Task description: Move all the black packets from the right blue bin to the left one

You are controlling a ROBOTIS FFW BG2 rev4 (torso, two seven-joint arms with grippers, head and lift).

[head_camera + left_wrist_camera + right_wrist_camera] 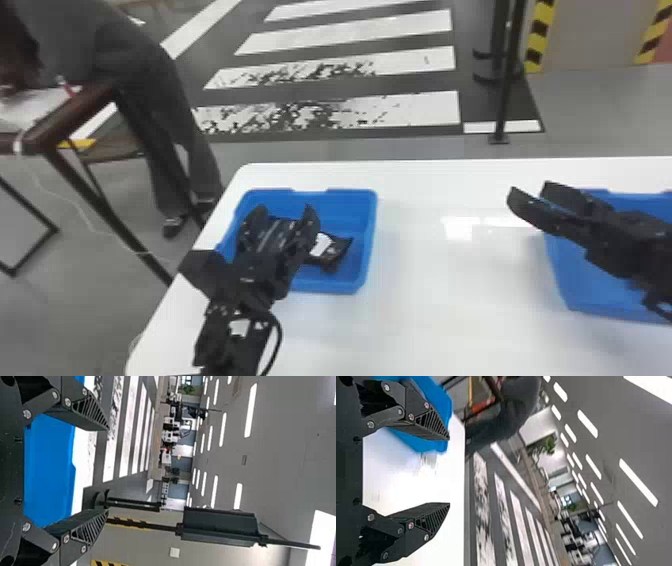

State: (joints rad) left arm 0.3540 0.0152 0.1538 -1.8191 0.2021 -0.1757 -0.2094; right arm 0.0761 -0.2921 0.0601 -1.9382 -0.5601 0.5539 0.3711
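Note:
My left gripper (284, 209) is over the left blue bin (372, 220), its two fingers spread apart. A black packet (341, 246) with a white patch lies in that bin, partly behind the gripper. My right gripper (529, 190) is at the left rim of the right blue bin (575, 290); its arm covers much of that bin's inside. In the left wrist view, the left gripper (107, 470) stands open and empty, with blue bin wall (49, 471) between its fingers. The right gripper (449, 471) is open and holds nothing in the right wrist view.
Both bins stand on a white table (450, 280), with a stretch of bare tabletop between them. A dark-framed table (75, 112) is at the far left. Black posts (505, 75) rise from the floor behind the work table.

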